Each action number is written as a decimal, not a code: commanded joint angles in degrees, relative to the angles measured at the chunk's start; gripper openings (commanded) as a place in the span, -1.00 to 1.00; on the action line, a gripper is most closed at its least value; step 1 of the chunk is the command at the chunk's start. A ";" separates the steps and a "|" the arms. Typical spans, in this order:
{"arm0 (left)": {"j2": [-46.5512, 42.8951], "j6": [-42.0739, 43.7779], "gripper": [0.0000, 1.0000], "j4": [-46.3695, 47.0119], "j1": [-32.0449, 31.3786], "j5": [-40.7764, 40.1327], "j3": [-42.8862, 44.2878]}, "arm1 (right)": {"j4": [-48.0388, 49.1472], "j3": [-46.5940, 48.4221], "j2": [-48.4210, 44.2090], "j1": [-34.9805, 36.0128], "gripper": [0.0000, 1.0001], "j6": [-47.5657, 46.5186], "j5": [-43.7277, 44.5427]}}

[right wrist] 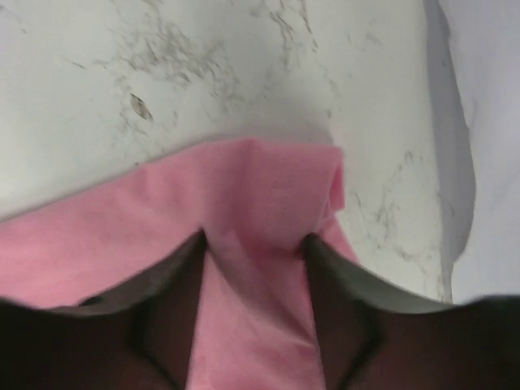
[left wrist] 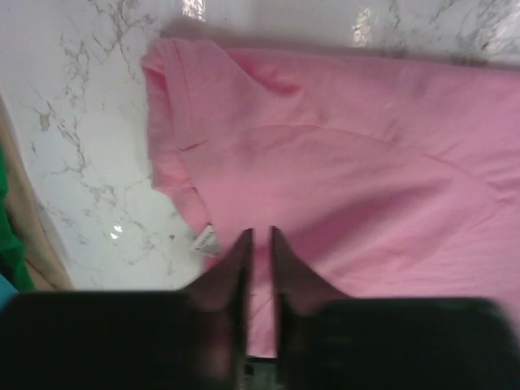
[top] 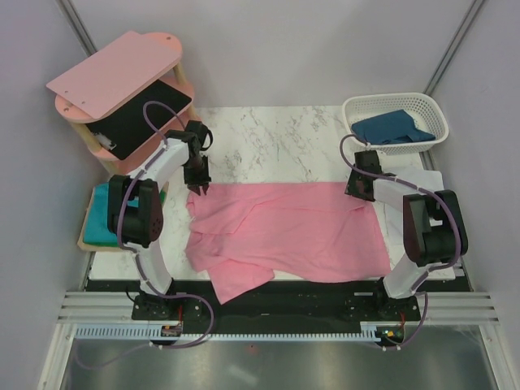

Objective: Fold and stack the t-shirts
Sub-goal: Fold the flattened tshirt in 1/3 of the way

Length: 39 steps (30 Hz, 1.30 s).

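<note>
The light pink t-shirt [top: 284,231] lies spread across the marble table, its lower left part rumpled. My left gripper [top: 197,183] hovers over the shirt's far left corner. In the left wrist view that gripper [left wrist: 260,236] has only a narrow slit between its fingers, and the flat pink t-shirt [left wrist: 349,162] shows through it, not pinched. My right gripper [top: 357,188] is at the far right corner. Seen from the right wrist, it [right wrist: 253,240] stands wide, with a raised fold of the pink t-shirt [right wrist: 260,195] between the fingers. The dark blue t-shirt [top: 390,128] lies in a basket, and the teal t-shirt [top: 101,215] lies folded at the left.
The white basket [top: 431,106] stands at the far right corner. A pink wooden shelf unit [top: 122,73] with a black item [top: 142,118] on its middle tier stands at the far left. The teal shirt rests on a beige board [top: 84,240] at the table's left edge.
</note>
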 commanded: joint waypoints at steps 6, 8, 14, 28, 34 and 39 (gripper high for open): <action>8.50 -1.62 -0.96 3.05 -0.14 -0.25 4.33 | -0.87 5.20 7.10 -0.68 -0.76 0.38 0.97; 10.69 -1.88 -0.96 3.13 -0.23 -0.42 5.38 | -1.76 6.51 7.55 -0.59 -0.77 0.03 0.97; 15.45 -2.59 -0.96 3.05 -0.32 -3.58 9.59 | -4.13 10.91 10.01 -0.68 -0.48 -0.94 2.82; 28.27 -1.89 -0.96 0.86 -1.11 -14.48 27.86 | -6.24 18.73 15.28 -0.68 0.85 -4.28 5.45; 28.22 -0.92 -0.96 -1.44 -1.55 -16.68 34.84 | -7.03 19.27 13.89 -0.59 0.93 -5.07 5.01; 17.58 -0.74 -0.96 1.20 -4.71 -18.96 27.04 | -5.19 12.87 3.09 -0.68 0.96 -5.07 2.74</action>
